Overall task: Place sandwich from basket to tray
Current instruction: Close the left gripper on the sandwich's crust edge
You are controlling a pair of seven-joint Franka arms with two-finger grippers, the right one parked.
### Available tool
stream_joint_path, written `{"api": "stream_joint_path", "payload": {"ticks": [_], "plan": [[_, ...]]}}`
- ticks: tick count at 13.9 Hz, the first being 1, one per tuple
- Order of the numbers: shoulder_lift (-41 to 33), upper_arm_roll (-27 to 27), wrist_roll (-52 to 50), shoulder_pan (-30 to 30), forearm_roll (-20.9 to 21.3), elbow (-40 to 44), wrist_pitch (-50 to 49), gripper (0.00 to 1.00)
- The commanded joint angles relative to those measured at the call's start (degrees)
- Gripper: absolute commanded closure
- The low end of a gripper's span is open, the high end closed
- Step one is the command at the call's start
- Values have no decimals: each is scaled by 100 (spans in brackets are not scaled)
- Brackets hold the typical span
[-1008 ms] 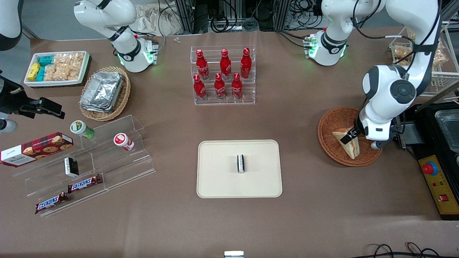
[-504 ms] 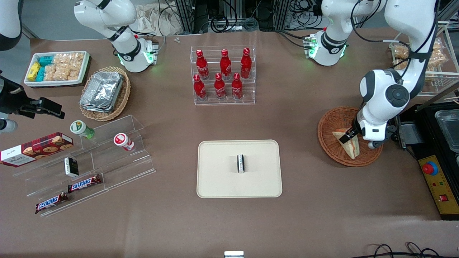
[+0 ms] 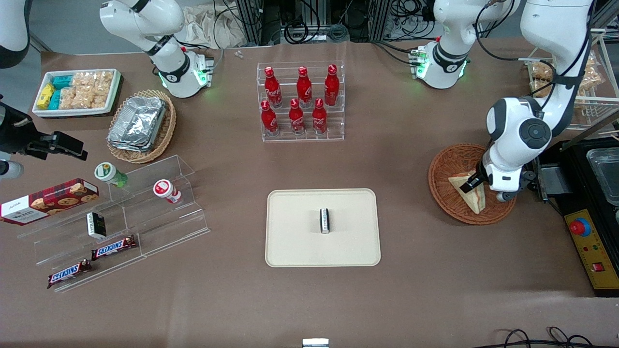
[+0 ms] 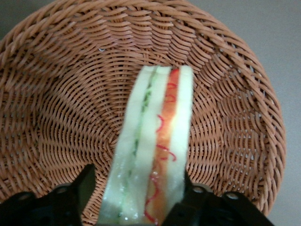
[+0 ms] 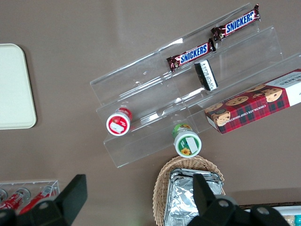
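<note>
The sandwich (image 3: 467,192) is a white-bread wedge with red-orange and green filling, standing on edge in the round reddish-brown basket (image 3: 449,164) toward the working arm's end of the table. My gripper (image 3: 472,183) is down in the basket, open, straddling the sandwich's thick end. In the left wrist view the sandwich (image 4: 155,136) runs between the two black fingers (image 4: 84,186). One finger touches the bread and the other stands a little apart from it, with wicker of the basket (image 4: 70,94) showing in the gap. The cream tray (image 3: 300,241) lies mid-table, nearer the front camera.
A small black-and-white packet (image 3: 324,220) stands on the tray's middle. A clear rack of red bottles (image 3: 301,101) stands farther from the camera than the tray. A black machine with a red button (image 3: 578,227) sits beside the basket at the table's end.
The arm's wrist and elbow have shifted slightly over the basket while the fingers stayed at the sandwich. The sandwich has barely moved.
</note>
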Motion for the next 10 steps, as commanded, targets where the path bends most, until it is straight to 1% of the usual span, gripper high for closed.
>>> {"api": "stream_joint_path", "payload": {"ticks": [1,5,7,9,10], "plan": [[-39,-31,-247,42,217,-191,437,100],[-48,-31,-256,42,217,-173,429,100],[-266,-31,-274,51,208,-147,367,100],[-574,-39,-265,43,208,-8,-17,100],[-697,-39,-213,42,208,237,-472,100]]}}
